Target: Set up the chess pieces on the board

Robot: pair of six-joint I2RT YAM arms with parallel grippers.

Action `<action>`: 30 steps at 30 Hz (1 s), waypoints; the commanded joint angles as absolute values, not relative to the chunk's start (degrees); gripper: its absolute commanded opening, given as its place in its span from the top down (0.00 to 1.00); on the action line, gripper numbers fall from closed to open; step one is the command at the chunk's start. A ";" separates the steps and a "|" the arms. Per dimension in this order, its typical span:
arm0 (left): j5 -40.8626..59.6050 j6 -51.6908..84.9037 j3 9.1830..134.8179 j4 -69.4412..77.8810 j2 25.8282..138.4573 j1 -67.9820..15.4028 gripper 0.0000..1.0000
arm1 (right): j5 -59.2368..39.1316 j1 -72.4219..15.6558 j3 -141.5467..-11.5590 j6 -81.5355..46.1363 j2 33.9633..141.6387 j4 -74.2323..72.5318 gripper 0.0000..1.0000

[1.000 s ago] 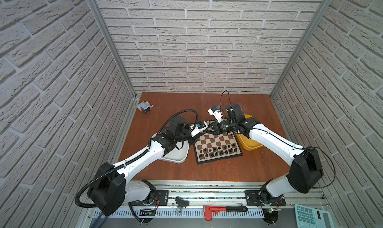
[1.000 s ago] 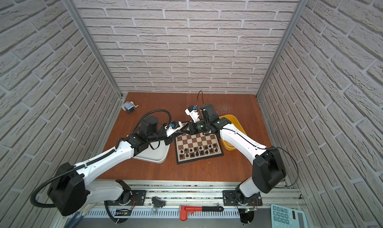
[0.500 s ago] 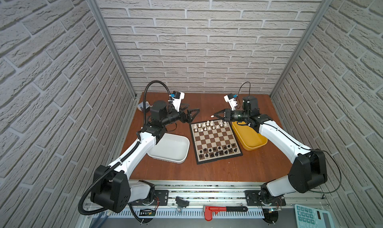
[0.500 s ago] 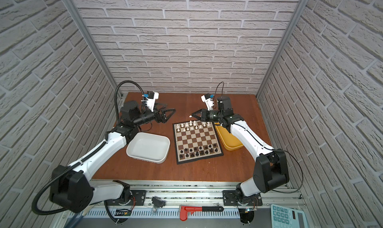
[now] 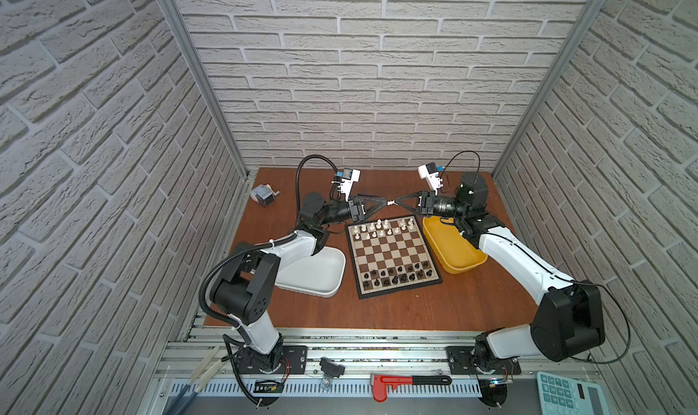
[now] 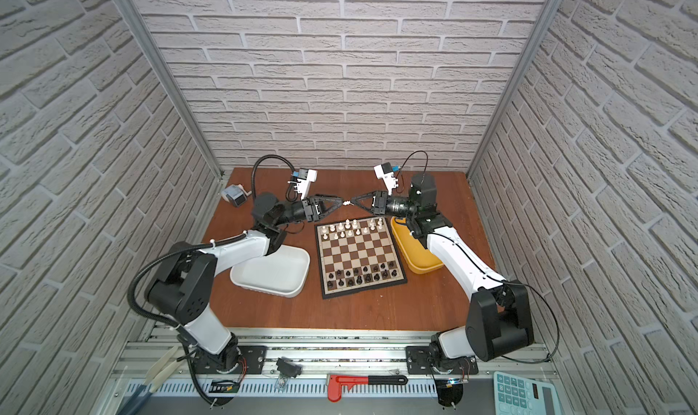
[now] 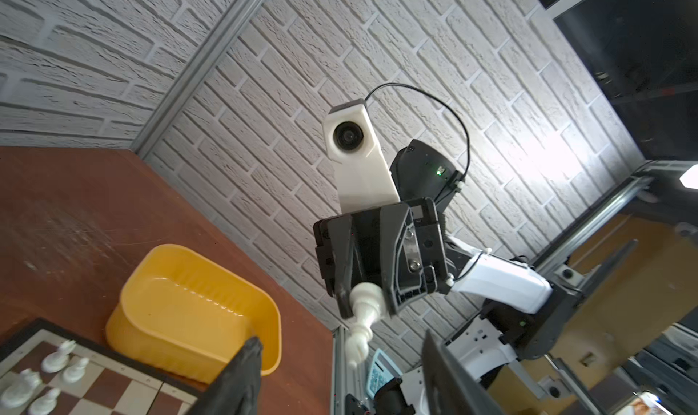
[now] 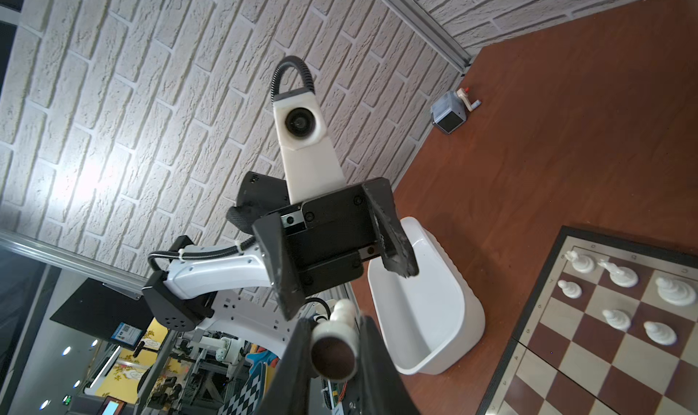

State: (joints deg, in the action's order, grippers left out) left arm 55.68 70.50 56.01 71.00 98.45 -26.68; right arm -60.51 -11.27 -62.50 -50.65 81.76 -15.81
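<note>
White piece (image 7: 362,317) lies horizontal in the air near the far edge of the board (image 5: 393,250). Its base is clamped in the right gripper (image 5: 399,204). Its head sits between the parted fingers of the left gripper (image 8: 347,290), touching neither.

White chessmen (image 5: 381,228) stand on the far rows, black chessmen (image 5: 396,277) on the near rows; the middle rows are bare.

Yellow tub (image 5: 449,250) sits just beside the right rim, white tub (image 5: 317,277) near the left. Table (image 5: 415,311) is open toward the front.
</note>
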 commanded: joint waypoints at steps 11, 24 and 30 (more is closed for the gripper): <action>62.04 84.36 61.75 90.51 103.31 -28.26 0.52 | -63.25 -10.37 -62.33 -54.48 80.57 -22.10 0.94; 61.15 80.97 62.51 85.68 104.03 -29.69 0.60 | -63.57 -10.28 -62.18 -55.90 81.60 -23.83 0.94; 59.63 81.53 62.51 86.38 104.61 -29.89 0.70 | -63.65 -10.28 -61.62 -56.25 81.65 -24.52 0.94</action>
